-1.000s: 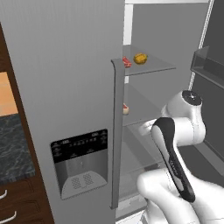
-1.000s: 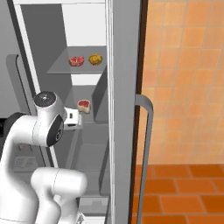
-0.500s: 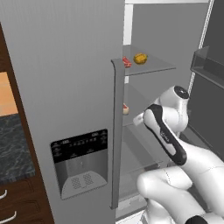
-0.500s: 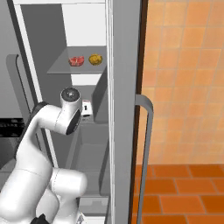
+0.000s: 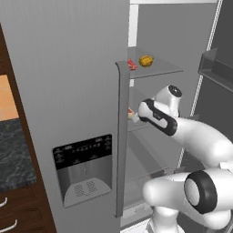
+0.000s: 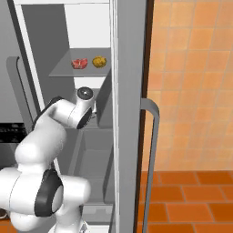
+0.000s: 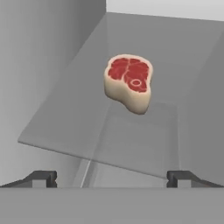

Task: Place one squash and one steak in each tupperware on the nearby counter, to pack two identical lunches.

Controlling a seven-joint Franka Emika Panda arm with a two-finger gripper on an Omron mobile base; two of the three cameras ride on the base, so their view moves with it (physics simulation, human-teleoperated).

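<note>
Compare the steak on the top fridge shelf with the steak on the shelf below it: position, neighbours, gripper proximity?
The upper steak lies on the top shelf beside a squash; the lower steak lies alone on its glass shelf. The open gripper faces the lower steak, not yet touching it; the upper steak is well above the arm. Shared: both are red slabs with a pale fat edge, lying flat in the open fridge.

No legible text, brand, number or sign in any view, dispenser panel on the fridge door, lower centre-left of left base view, bears small pale marks, too small to read
</note>
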